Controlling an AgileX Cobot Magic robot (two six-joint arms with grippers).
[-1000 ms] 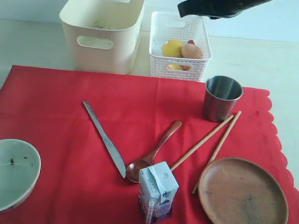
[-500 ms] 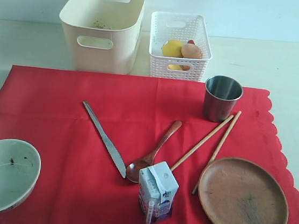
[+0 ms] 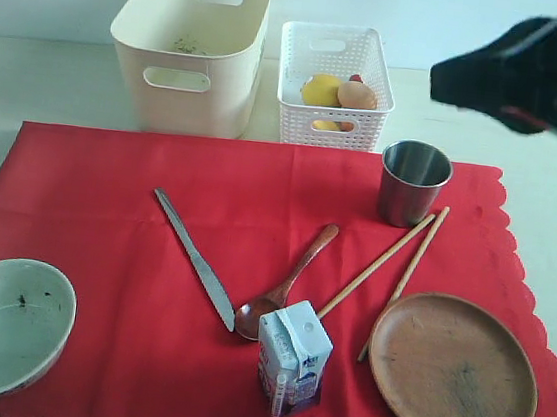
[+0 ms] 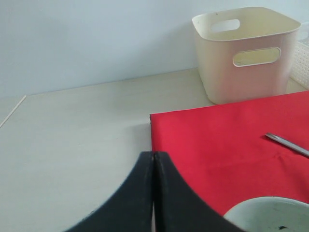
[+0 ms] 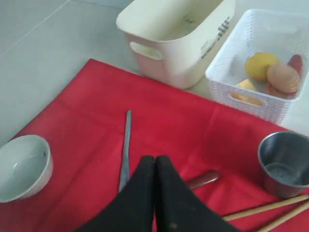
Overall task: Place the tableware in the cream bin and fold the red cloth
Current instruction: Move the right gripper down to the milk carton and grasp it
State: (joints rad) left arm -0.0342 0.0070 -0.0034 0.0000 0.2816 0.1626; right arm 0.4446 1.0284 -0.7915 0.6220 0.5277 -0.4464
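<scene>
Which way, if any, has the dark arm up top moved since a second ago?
Yes. The dark arm has shifted right: earlier it hung over the white basket, now it is right of it, above the steel cup in the picture.

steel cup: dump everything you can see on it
The steel cup is a plain handleless tumbler of brushed grey metal that tapers slightly toward its base. It stands upright, mouth up, and looks empty. It sits on the red cloth near the far right corner, just in front of the white perforated basket and apart from it. The tips of the wooden chopsticks end beside its base; whether they touch it cannot be told. Nothing grips it.
</scene>
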